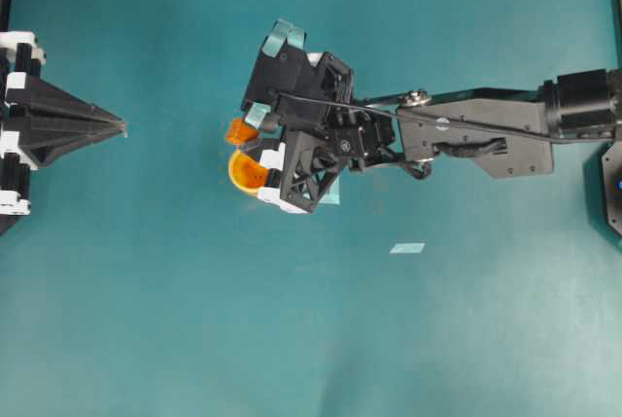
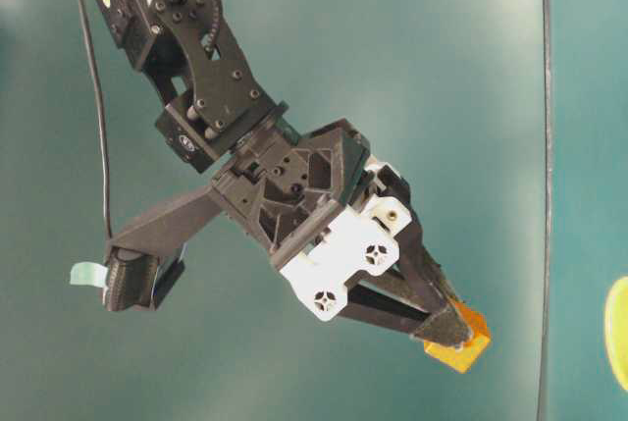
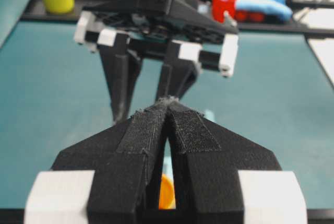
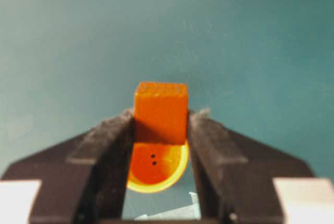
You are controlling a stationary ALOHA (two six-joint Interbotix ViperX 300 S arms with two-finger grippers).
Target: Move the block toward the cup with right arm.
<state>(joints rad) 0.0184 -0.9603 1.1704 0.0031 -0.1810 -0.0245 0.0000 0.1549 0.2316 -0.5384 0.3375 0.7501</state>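
your right hand (image 4: 159, 130) is clenched on the orange block (image 4: 160, 112), held in the air near the yellow cup (image 4: 156, 169). your left hand (image 1: 121, 125) rests pinched together at the edge. beneath lies a teal worktop (image 1: 292, 339) bearing a pale tape patch (image 1: 407, 248).

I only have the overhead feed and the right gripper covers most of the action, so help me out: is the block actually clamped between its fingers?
Observer: Yes. In the right wrist view the block sits pinched between the right gripper's two black pads.
Operator: Where is the cup relative to it?
Observer: In that same view the cup shows through the gap between the fingers, below the block in the picture, with its orange inside visible.
Operator: And the left gripper?
Observer: The left wrist view shows the left gripper with its fingertips together, holding nothing.
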